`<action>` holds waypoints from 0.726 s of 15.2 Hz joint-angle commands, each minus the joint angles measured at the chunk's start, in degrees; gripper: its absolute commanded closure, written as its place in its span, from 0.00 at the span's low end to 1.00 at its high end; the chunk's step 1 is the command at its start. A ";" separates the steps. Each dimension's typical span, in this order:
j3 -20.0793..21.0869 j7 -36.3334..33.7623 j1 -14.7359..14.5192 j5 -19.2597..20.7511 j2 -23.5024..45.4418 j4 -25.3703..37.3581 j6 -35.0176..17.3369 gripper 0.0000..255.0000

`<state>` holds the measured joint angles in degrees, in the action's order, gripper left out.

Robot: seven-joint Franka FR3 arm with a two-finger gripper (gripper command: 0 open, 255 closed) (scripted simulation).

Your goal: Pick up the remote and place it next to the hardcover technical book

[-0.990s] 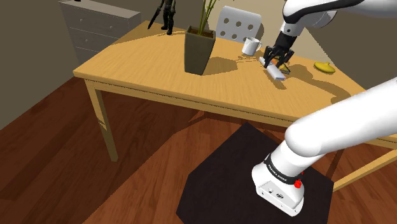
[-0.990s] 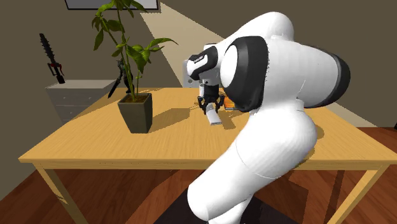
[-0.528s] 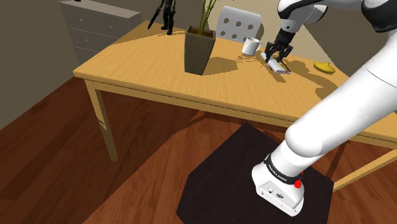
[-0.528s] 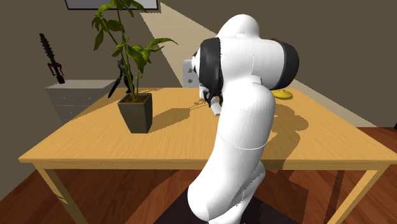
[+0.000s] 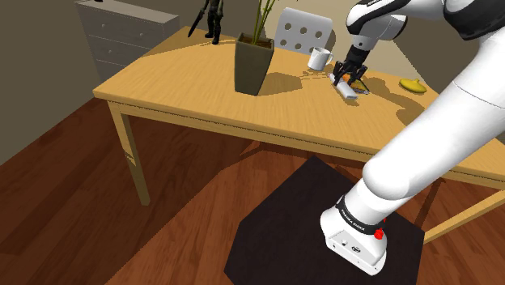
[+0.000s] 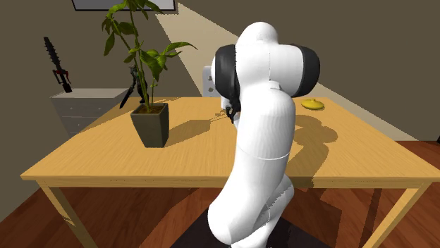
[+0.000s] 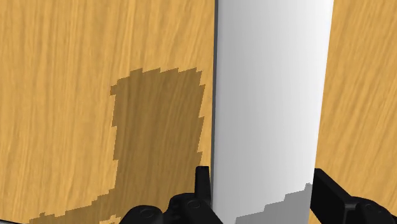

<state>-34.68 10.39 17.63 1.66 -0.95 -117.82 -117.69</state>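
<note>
One broad wooden tabletop (image 5: 186,97) carried everything, and the white arm (image 5: 437,138) reached far across it from the stand. A white mug (image 5: 319,58) near the far edge served as the marker. The dark plant pot (image 5: 252,65) stood to the mug's left in the shoulder view, near but apart. A small yellow object (image 5: 413,85) lay well off to the mug's right.

The remote (image 5: 349,91), drawn plain pale grey, sat just to the right of the mug in that view, at or barely above the wood; which could not be told. The claw (image 5: 351,80) pointed down over it. In the wrist view its two black fingers (image 7: 202,184) pressed against the remote's long sides near one end, so it appeared clamped on the remote.

That end grip was judged the main risk. With most of the remote's length hanging past the fingers, a quick lift or swing could make it pivot or slide out. The mug stood close enough that a careless sideways carry might knock it. The remote's smooth flat sides would also give the pads little to bite.
</note>
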 commanded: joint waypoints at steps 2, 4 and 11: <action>-0.11 0.46 0.09 -0.65 1.03 -1.44 -2.34 1.00; -0.16 0.77 0.14 -1.10 1.72 -2.36 -3.84 1.00; -0.20 1.28 0.24 -1.84 2.82 -3.59 -5.97 1.00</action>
<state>-34.89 11.66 17.87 -0.17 1.86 -121.38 -123.58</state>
